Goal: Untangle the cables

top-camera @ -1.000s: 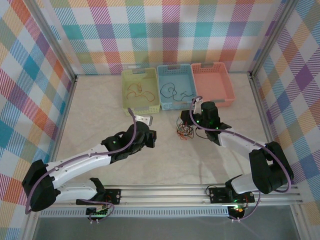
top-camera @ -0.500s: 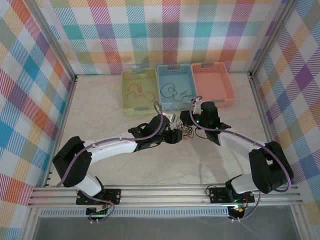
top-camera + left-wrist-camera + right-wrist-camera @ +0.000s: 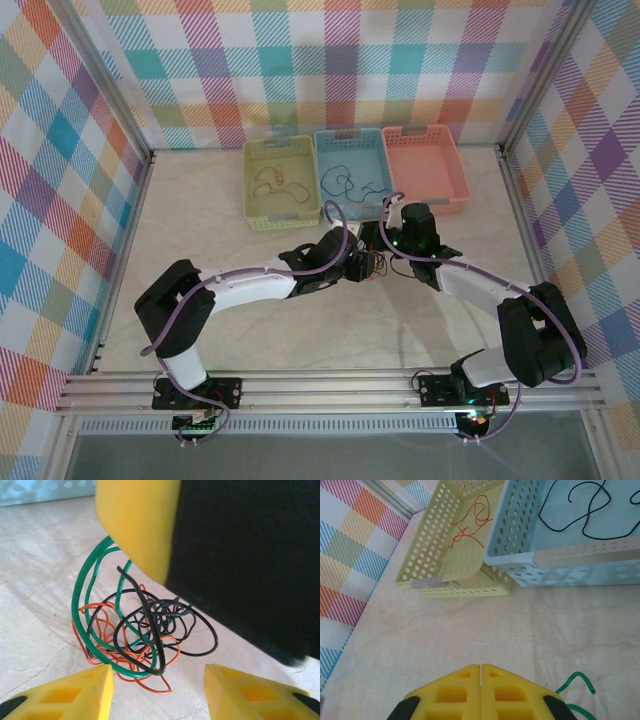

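Cables (image 3: 145, 630) sit as one small knot on the pale marbled tabletop (image 3: 40, 555), at the centre of the left wrist view. The knot is made of thin orange-red strands in flat loops at the bottom, black strands coiled tightly on the right, and two or three green strands arching tall on the left. In the overhead view the knot (image 3: 372, 264) lies mid-frame, just below the baskets, between my two claws. My left claw (image 3: 157, 676) is spread wide, with its yellow fingers (image 3: 65, 695) in the lower corners of the frame on either side of the tangle, not touching it. My right claw (image 3: 481, 672) has its yellow pads pressed flat together at the bottom of its own view. From the left wrist it hangs over the knot, and the green loops rise up behind its pad. I cannot tell whether a strand is caught there. A green end (image 3: 576, 682) curls out beside it at the lower right. Farther up that view, a loose orange strand (image 3: 472, 522) lies in the yellow-green basket (image 3: 420, 560), and a loose black strand (image 3: 580, 510) lies in the blue basket (image 3: 570, 572).
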Controlling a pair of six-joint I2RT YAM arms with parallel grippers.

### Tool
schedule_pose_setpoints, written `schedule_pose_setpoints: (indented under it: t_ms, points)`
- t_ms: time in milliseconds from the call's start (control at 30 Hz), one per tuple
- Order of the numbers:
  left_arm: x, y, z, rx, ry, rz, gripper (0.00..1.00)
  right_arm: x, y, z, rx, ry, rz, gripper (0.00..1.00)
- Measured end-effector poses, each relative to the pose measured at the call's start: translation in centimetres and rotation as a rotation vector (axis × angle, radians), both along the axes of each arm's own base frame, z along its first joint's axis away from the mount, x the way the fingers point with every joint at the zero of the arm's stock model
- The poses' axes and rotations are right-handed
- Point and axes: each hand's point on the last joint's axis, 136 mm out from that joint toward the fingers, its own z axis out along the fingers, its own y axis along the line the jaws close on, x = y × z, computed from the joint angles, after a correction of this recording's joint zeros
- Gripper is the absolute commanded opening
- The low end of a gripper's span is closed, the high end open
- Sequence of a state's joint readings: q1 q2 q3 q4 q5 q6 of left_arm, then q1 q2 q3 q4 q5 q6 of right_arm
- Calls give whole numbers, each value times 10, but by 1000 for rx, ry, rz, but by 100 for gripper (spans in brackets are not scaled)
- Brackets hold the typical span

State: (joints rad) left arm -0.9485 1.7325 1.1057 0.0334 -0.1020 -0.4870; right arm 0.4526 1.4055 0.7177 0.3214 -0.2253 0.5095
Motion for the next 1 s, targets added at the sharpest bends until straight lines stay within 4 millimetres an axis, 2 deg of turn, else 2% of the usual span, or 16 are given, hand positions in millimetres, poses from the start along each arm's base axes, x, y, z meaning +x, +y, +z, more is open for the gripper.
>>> schedule_pose_setpoints:
  t_ms: [233,300,367,667,833,1000]
  points:
    - [9,-8,0,24,6,28,49,3,-1,4,10,-14,-7,0]
    - [11,-9,-2,41,13,35,46,3,-1,5,12,-18,-7,0]
    - [13,-11,-4,52,24,44,33,3,-1,6,14,-22,-6,0]
    - [20,2,-10,110,25,110,0,1,0,8,24,-18,5,0]
    - [21,4,-10,114,14,114,0,1,0,8,23,-18,6,0]
    - [7,20,-3,96,-7,94,0,1,-3,6,12,-13,-11,0]
